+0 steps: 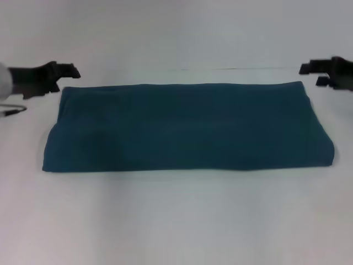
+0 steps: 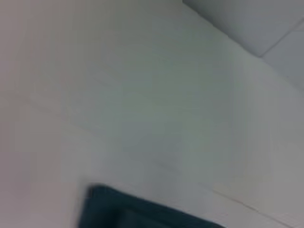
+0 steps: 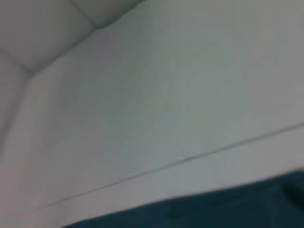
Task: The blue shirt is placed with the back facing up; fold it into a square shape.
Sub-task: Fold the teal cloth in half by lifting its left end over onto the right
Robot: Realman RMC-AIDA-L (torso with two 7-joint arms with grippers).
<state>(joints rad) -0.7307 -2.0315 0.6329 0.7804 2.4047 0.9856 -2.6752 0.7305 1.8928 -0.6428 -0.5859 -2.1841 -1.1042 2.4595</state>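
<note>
The blue shirt (image 1: 187, 127) lies on the white table (image 1: 176, 221) as a wide, flat rectangle, plain side up, with neat edges. My left gripper (image 1: 67, 79) hovers just beyond the shirt's far left corner, open and empty. Off the far right corner my right gripper (image 1: 312, 75) is also open, and it touches no cloth. A dark corner of the blue shirt (image 2: 137, 213) shows in the left wrist view. One edge of the blue shirt (image 3: 213, 209) shows in the right wrist view.
A thin cable end (image 1: 14, 110) shows at the left, beside the left arm. Bare white table surrounds the shirt. A seam line (image 3: 190, 159) crosses the surface behind it.
</note>
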